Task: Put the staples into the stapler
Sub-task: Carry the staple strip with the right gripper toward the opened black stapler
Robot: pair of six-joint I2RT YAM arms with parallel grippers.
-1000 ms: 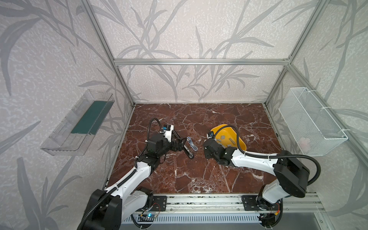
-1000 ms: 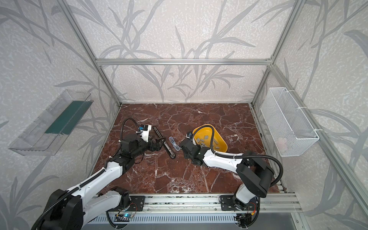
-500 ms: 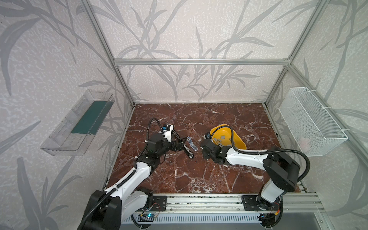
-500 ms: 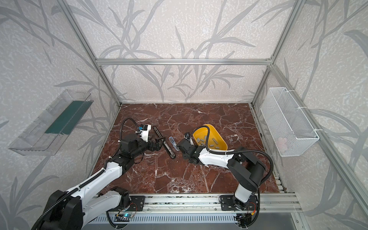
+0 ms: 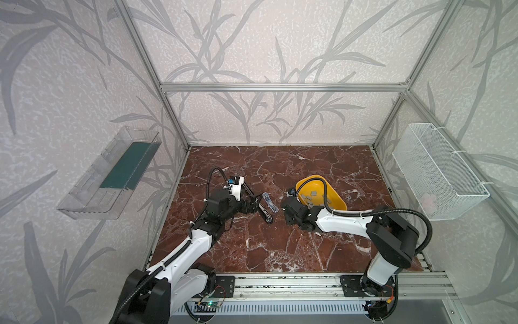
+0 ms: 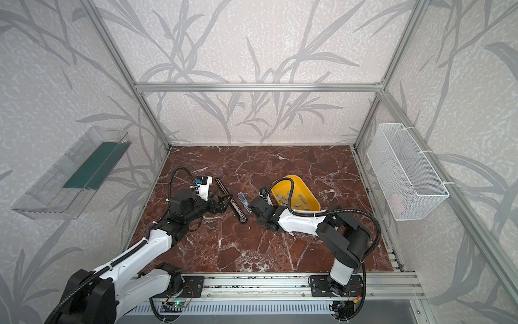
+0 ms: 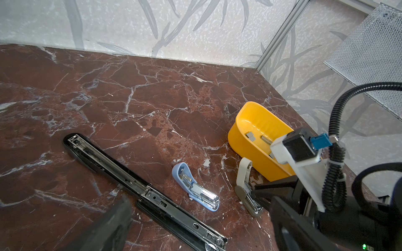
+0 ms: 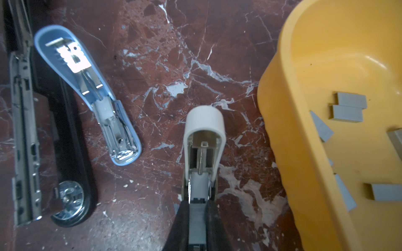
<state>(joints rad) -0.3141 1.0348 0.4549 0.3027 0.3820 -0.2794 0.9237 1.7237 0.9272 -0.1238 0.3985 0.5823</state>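
The left gripper (image 5: 255,205) stood wide open and empty, its fingers well above the long black stapler (image 7: 121,171), which lay opened flat. Beside that lay a small blue stapler (image 7: 194,192), also open. The right gripper (image 8: 196,208) was clamped tight on the white stapler (image 8: 203,123), whose lid was raised. The staples (image 8: 348,113) lay loose in the yellow tub (image 8: 287,104) just beside it.

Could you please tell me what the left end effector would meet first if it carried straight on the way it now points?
Most likely the bare table top far beyond the staplers, as the open left end effector points nearly level, well above the long black stapler. The small blue stapler lies beyond it, though depth is unclear.
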